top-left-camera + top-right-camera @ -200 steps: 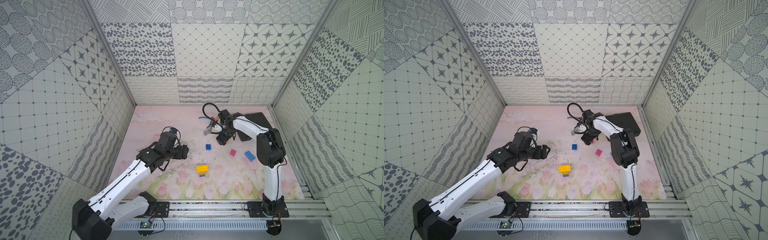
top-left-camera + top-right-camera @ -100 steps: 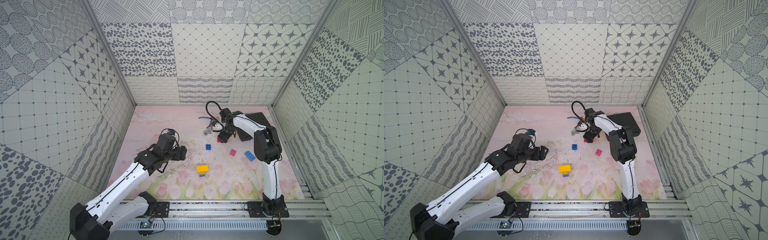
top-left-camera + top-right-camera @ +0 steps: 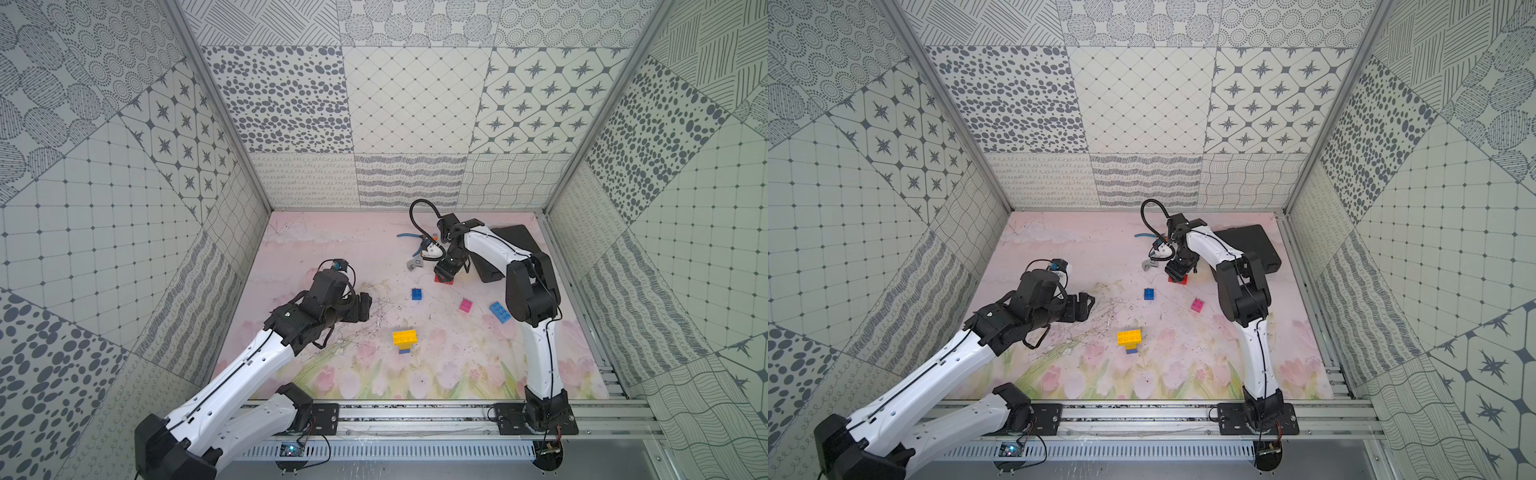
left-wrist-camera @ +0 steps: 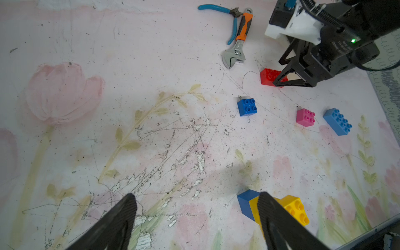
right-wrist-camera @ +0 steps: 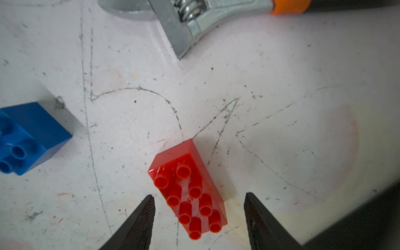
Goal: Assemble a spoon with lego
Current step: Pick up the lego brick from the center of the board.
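Loose lego lies on the floral mat; the spoon is not in view. My right gripper is open and lowered over a red oblong brick, one finger on each side with gaps showing. In both top views it hangs over that red brick. A blue square brick, a pink brick and a light blue oblong brick lie nearby. A yellow brick stacked on a blue one sits nearer the front. My left gripper is open and empty, with that stack just beyond one finger.
An orange-handled wrench and blue-handled pliers lie behind the red brick, close to the right gripper. A black box stands at the back right. Patterned walls close in three sides.
The right gripper has come down over the red brick and its jaws have narrowed round it. The left arm has drawn back a little to the left.
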